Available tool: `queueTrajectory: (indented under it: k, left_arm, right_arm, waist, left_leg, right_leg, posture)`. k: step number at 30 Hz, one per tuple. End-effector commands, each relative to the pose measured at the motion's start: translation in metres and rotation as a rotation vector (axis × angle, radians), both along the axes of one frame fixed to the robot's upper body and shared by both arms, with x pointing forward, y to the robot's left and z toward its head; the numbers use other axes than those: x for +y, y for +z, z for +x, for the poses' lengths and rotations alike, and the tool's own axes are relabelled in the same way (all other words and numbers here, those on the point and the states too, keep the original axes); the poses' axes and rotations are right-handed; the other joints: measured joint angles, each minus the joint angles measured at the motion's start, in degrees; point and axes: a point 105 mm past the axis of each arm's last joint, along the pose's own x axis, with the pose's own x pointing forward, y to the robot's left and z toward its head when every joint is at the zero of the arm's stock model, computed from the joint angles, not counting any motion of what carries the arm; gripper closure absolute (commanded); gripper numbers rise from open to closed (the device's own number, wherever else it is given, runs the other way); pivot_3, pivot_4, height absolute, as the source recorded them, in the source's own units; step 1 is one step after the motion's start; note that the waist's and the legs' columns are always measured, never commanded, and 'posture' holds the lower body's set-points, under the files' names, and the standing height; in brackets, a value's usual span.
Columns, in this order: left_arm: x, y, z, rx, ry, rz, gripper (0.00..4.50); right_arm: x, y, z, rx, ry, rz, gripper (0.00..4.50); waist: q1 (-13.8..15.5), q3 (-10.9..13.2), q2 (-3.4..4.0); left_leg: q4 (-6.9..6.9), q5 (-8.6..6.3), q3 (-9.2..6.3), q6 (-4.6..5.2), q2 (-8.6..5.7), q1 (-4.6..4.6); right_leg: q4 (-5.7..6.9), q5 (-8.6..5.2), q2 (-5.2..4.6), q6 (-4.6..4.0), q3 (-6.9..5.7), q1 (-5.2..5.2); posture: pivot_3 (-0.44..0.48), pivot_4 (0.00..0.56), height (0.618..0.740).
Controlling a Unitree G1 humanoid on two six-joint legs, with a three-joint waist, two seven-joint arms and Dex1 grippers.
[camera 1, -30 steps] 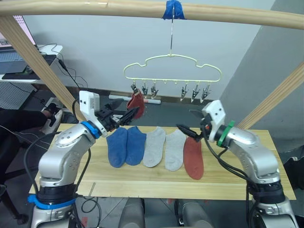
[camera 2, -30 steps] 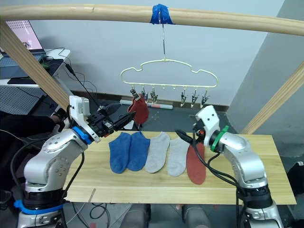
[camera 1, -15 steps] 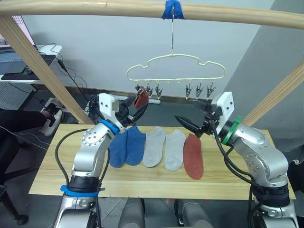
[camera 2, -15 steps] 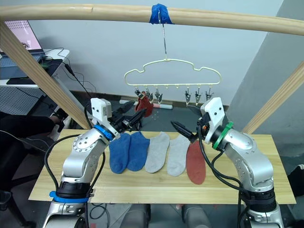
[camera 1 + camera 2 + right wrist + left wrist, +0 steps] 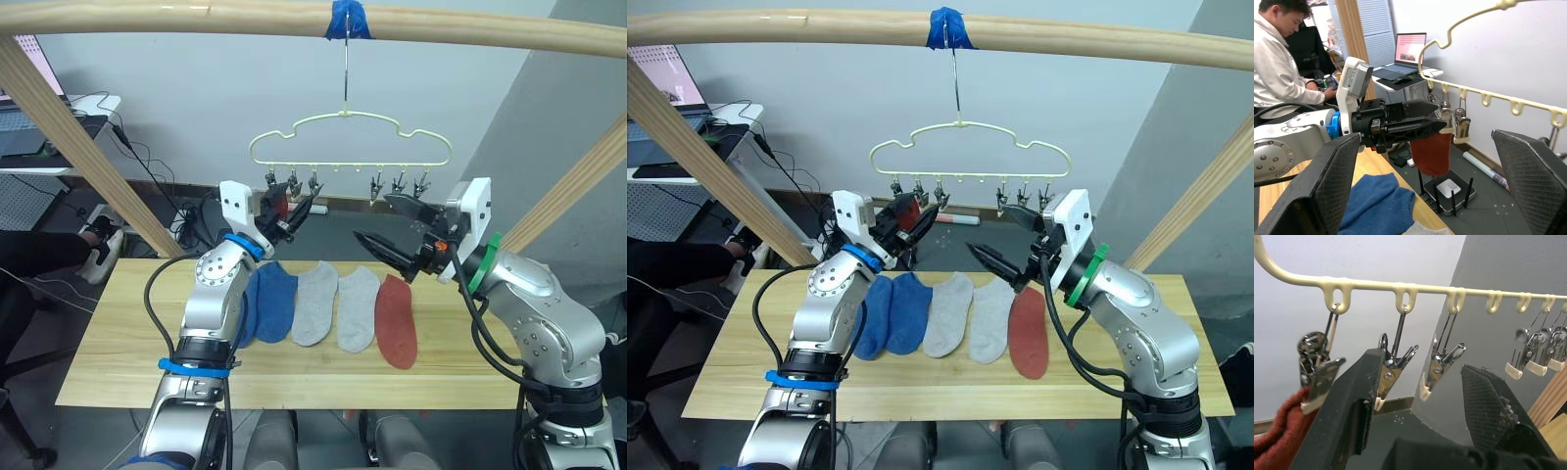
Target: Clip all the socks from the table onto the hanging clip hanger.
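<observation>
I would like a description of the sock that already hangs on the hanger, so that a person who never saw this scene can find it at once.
Look up at the wooden bar with blue tape, from which the pale-yellow clip hanger hangs by its hook. Under its row of metal clips, the rust-red sock hangs from the clip at the robot's left end, beside the left gripper. The other clips carry nothing, and the remaining socks lie flat on the table.

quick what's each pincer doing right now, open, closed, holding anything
Left pincer: open, holding nothing, raised at the clip hanger beside the rust red sock hanging from a clip.
Right pincer: open, holding nothing, raised above the table.
</observation>
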Motion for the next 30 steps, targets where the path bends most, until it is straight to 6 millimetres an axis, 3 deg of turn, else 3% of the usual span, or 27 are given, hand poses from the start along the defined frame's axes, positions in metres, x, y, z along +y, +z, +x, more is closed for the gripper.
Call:
queueTrajectory:
  k: [1,30]
  left_arm:
    - [0.001,0.014,0.001,-0.066,0.022,-0.002,1.72]
    - [0.004,0.019,0.02,-0.107,0.043,0.016,1.72]
  right_arm:
    - [0.001,0.011,-0.008,-0.053,0.008,0.011,0.0]
    - [-0.001,0.018,-0.006,-0.065,-0.012,0.014,0.0]
  waist:
    - [-0.03,0.0,0.0]
    - [-0.14,0.0,0.0]
  left_leg:
    - [0.0,0.0,0.0,0.0,0.0,0.0]
    - [0.04,0.0,0.0,0.0,-0.01,-0.01]
  right_leg:
    - [0.0,0.0,0.0,0.0,0.01,0.0]
    - [0.03,0.0,0.01,0.0,-0.01,0.0]
  posture:
    - [-0.026,0.199,0.74]
    - [-0.045,0.199,0.74]
